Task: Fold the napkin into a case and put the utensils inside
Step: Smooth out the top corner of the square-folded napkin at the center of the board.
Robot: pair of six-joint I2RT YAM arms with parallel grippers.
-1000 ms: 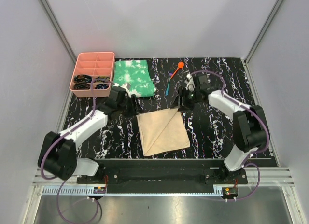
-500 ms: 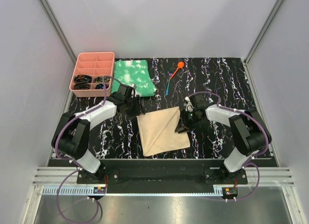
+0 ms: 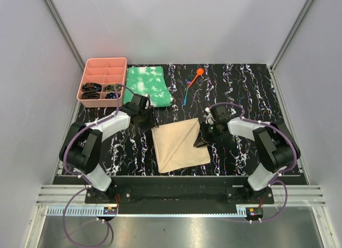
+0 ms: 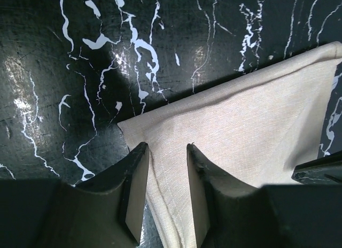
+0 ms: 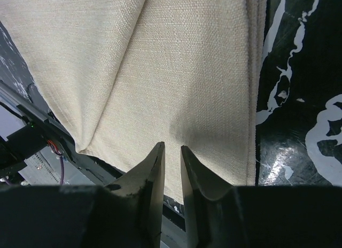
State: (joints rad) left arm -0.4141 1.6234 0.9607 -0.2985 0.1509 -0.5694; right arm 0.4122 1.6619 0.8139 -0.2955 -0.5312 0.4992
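Note:
The tan napkin (image 3: 179,145) lies folded on the black marbled table, a diagonal crease across it. My left gripper (image 3: 151,122) is at its far left corner; in the left wrist view its jaws (image 4: 166,152) stand apart astride the napkin (image 4: 240,114) edge, touching the cloth. My right gripper (image 3: 200,140) presses on the napkin's right edge; its jaws (image 5: 172,148) are nearly together, resting on the flat napkin (image 5: 176,71). The orange spoon (image 3: 199,73) and the slim blue utensil (image 3: 185,95) lie on the table behind the napkin.
A green-and-white cloth (image 3: 148,86) lies at the back left, just behind my left gripper. A pink compartment tray (image 3: 102,66) holding dark small parts stands in the back left corner. White walls enclose the table.
The right gripper came down from the napkin's far right corner onto its right edge. The left arm stayed at the far left corner. Both pairs of jaws narrowed, the right more.

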